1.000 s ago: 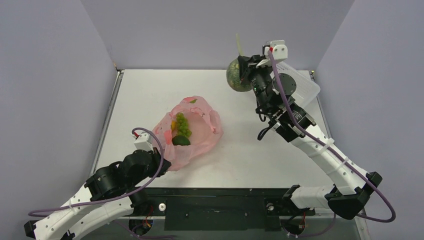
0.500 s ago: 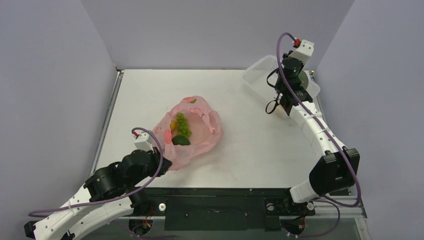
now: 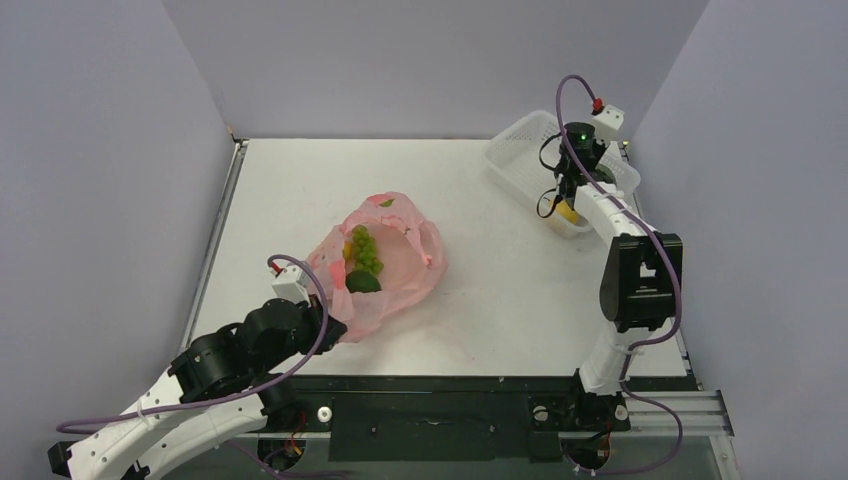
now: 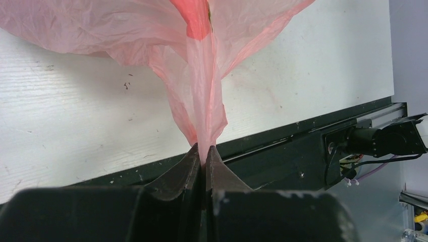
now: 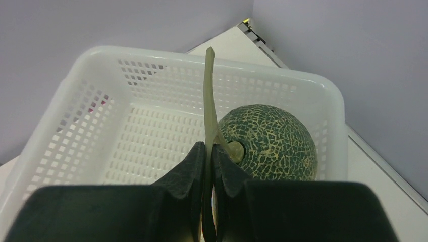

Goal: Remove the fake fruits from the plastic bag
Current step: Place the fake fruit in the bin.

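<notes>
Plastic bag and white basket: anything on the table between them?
Nothing. In the top view the table is bare between the plastic bag and the white basket.

Top camera overlooks the table (image 3: 480, 300); wrist cameras closely show bag (image 3: 405, 275) (left) and basket (image 3: 520, 140) (right).

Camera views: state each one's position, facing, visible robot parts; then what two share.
Top external: above, behind, facing down at white table; left arm, right arm show.
Left wrist: on left arm, faces thin pink plastic bag; left tool shut on it.
Right wrist: on right arm, faces white perforated plastic basket; right tool shut on stem of grey-green netted plastic melon.
Shared: bag, top and left wrist.
</notes>
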Controlling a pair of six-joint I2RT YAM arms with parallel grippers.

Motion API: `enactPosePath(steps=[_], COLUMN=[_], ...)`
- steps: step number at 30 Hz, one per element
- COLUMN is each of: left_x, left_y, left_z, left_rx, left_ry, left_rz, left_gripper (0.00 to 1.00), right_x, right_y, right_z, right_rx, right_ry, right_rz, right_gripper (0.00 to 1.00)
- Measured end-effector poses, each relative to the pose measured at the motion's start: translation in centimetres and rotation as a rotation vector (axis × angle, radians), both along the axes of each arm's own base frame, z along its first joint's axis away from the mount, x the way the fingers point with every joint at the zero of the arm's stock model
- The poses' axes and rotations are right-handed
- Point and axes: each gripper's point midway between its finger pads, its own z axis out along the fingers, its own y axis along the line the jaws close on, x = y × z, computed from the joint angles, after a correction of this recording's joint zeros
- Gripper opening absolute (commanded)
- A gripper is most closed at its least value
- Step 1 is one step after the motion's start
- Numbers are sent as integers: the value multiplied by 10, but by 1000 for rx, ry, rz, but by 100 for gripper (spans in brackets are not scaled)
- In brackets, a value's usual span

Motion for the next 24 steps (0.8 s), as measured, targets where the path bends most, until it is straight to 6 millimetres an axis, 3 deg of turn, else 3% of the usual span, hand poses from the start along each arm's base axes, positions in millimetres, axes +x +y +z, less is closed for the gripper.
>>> enactPosePath(steps=[4,10,14,21,24], left_x=[-1,-1,-1,-1,-1], left_y=[-1,-2,-3,-3,-3], left_z=[0,0,0,-2,-2], left_rx=[-3,-2,4,14,14], left_ry=[1,1,1,5,5], left_rz=[-7,-15,-22,-25,-24], left_gripper=[0,0,0,0,0], right_x=[8,21,25,22,19], right_y=[-8,-23,-24,-19,-16], right_z=[-20,-22,-22,-31,-38], right_rx=[8,33,54,83,98], right_ry=[34,14,5,38,68], right_rz=[-16,-37,-36,-11,0], right_gripper=[0,1,14,50,54])
